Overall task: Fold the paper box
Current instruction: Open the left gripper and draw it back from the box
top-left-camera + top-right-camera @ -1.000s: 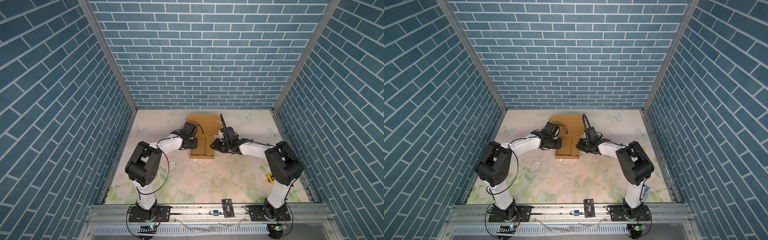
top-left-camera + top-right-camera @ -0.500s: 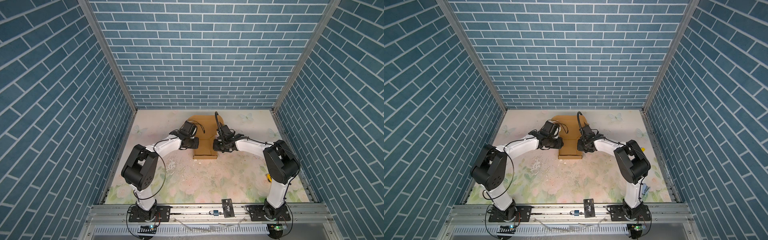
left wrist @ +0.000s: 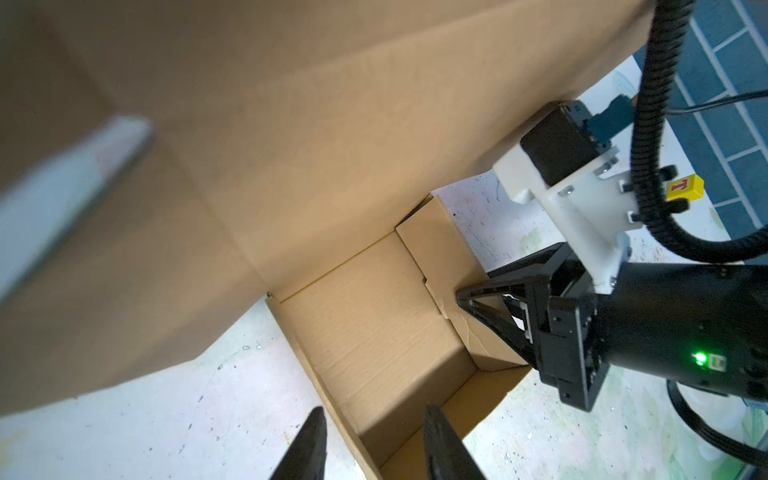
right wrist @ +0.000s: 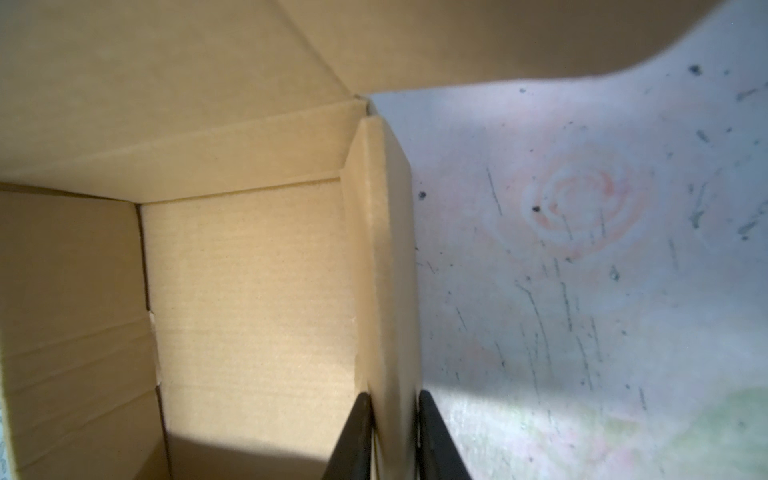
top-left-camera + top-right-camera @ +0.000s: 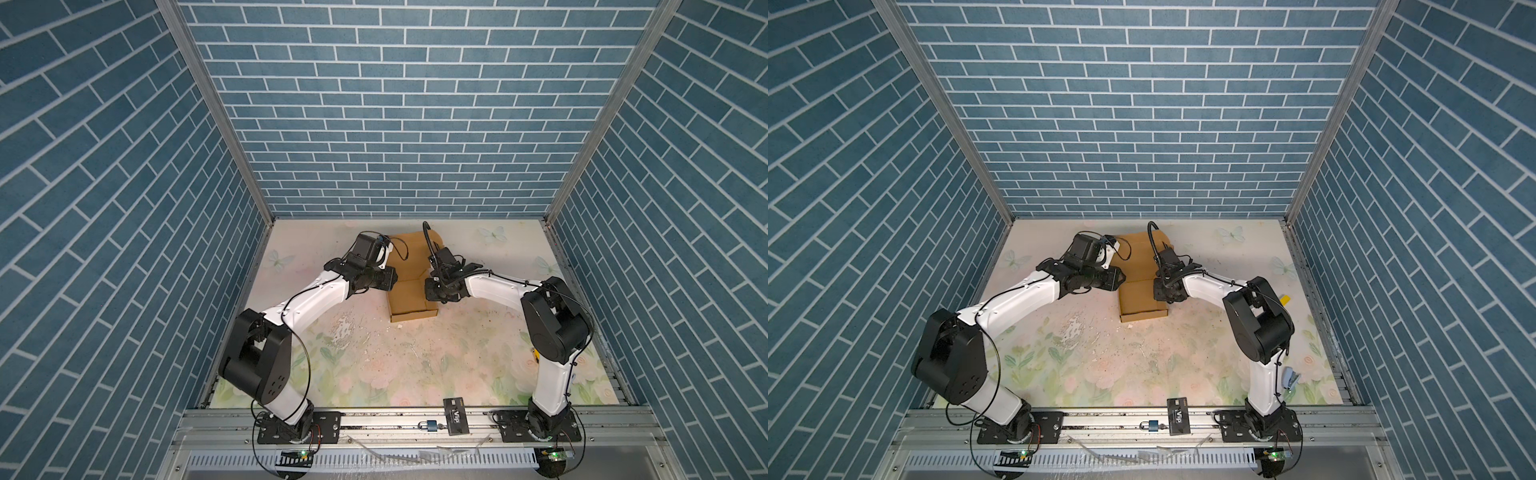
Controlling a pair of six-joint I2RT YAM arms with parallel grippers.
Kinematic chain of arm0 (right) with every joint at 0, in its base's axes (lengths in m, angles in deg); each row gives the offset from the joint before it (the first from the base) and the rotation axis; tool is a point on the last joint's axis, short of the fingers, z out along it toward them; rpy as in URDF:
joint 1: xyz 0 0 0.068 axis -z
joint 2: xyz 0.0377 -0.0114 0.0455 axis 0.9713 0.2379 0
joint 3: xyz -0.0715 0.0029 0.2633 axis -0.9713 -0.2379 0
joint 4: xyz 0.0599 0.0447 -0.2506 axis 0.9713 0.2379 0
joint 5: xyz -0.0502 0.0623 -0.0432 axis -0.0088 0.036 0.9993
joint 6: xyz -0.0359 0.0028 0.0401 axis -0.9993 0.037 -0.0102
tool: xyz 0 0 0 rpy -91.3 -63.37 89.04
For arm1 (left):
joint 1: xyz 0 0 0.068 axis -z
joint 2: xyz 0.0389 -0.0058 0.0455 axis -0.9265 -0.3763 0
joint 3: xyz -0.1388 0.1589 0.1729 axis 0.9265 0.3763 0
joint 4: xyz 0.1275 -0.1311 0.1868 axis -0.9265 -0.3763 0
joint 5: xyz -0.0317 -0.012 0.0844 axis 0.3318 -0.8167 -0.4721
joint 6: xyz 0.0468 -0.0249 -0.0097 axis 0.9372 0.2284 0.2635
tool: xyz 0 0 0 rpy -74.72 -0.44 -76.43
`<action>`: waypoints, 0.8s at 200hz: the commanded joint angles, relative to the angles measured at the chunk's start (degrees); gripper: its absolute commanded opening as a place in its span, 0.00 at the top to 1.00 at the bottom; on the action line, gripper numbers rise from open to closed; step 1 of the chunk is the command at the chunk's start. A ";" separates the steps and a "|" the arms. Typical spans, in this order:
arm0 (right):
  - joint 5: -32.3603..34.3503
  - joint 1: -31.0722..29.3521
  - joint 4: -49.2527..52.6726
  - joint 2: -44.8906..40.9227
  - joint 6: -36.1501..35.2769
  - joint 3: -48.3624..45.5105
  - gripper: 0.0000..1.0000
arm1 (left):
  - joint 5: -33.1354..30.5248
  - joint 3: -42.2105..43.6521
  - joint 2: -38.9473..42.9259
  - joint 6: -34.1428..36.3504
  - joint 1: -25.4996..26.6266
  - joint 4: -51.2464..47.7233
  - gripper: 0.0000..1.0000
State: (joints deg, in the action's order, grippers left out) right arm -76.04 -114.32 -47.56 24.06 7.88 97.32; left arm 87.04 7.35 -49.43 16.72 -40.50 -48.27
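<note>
The paper box (image 5: 411,301) (image 5: 1142,303) is a tan cardboard tray with its side walls standing and a broad lid flap (image 3: 291,124) rising at its far end. My left gripper (image 3: 374,444) (image 5: 392,282) is open and hangs above the box's left wall. On the other side, my right gripper (image 4: 392,436) (image 5: 428,286) is shut on the box's doubled right wall (image 4: 382,270). In the left wrist view, the right gripper's black fingers (image 3: 494,316) press that wall.
A black card (image 5: 456,415) and a small padlock (image 5: 430,425) lie on the front rail. A yellow block (image 5: 1285,299) and a blue clip (image 5: 1292,379) sit near the right arm's base. Blue brick walls close three sides. White flecks litter the floral mat (image 5: 374,357).
The left jaws have spread apart and risen above the left wall. The right jaws have tightened on the right wall. The box has turned slightly.
</note>
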 commanded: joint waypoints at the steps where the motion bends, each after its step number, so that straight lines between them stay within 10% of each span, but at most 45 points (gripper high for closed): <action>1: 2.72 -0.32 3.75 2.41 -2.38 1.30 0.80 | 0.69 -1.04 1.67 3.36 -1.81 -1.15 0.59; 160: 6.70 -0.33 5.24 7.80 -5.92 3.01 0.86 | 5.47 1.44 8.08 5.55 -24.09 -0.01 0.54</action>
State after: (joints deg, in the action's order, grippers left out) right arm -72.35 -114.46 -45.61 28.54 3.88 100.84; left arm 91.28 7.72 -42.09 21.25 -63.34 -48.69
